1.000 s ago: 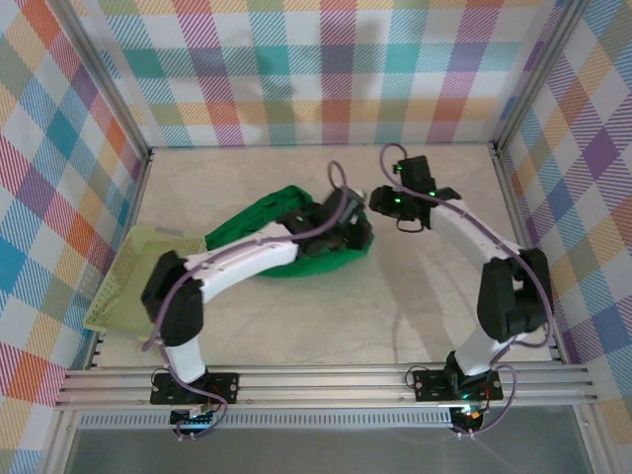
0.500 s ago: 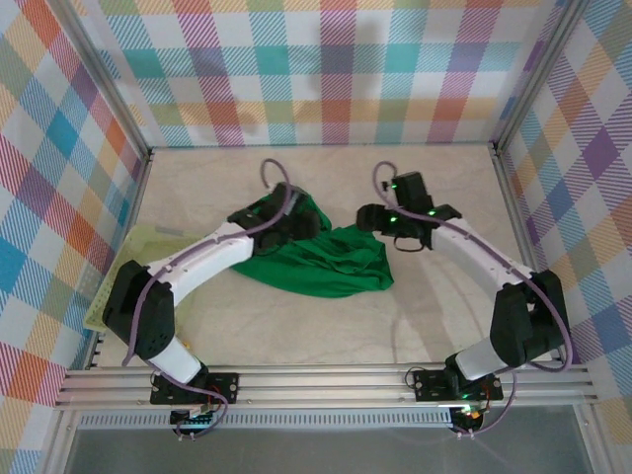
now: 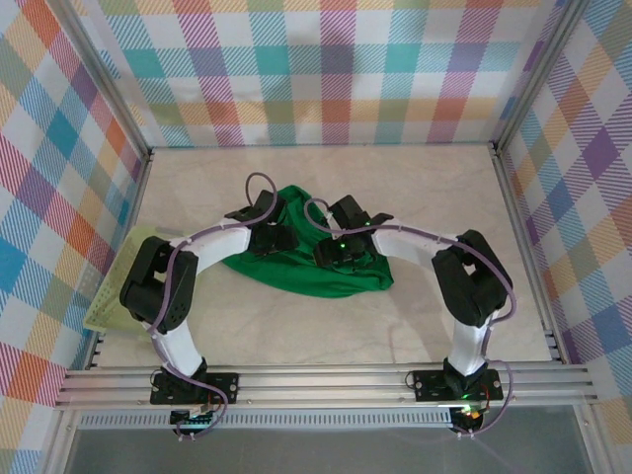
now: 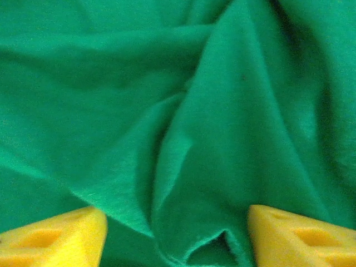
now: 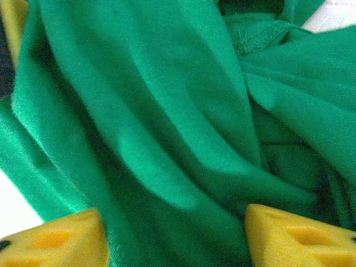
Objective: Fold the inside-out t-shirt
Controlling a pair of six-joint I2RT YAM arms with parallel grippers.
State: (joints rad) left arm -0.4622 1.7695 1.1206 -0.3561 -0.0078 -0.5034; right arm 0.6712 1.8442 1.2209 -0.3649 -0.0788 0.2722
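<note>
One t-shirt (image 3: 326, 275) lies in a crumpled heap near the middle of the tabletop (image 3: 434, 188). It is plain bright green with no print. From above it is a rough, lopsided mound, wider on the right, with its lower edge curving along the pale surface. Close up, the cloth is soft and matte and thrown into long, loose folds with dark hollows between them. The right wrist view shows a stitched hem (image 5: 253, 36) near the top, and slivers of white tabletop at the lower left and upper right corners.

Two arms reach in from the near edge and meet over the heap. The left tool (image 4: 177, 239) is on the left part of the t-shirt and the right tool (image 5: 178, 239) is just beside it, nearer the middle. Each tool has two yellow fingers, four in all.

The left tool's fingers (image 4: 50, 236) stand spread wide, with a raised ridge of green cloth running down between them, loose and not squeezed. The right tool's fingers (image 5: 55, 236) are spread just as wide over draped folds, and nothing is pinched between them.

One pale yellow-green mesh basket (image 3: 118, 296) sits against the left wall, well apart from the t-shirt, partly behind the left arm
</note>
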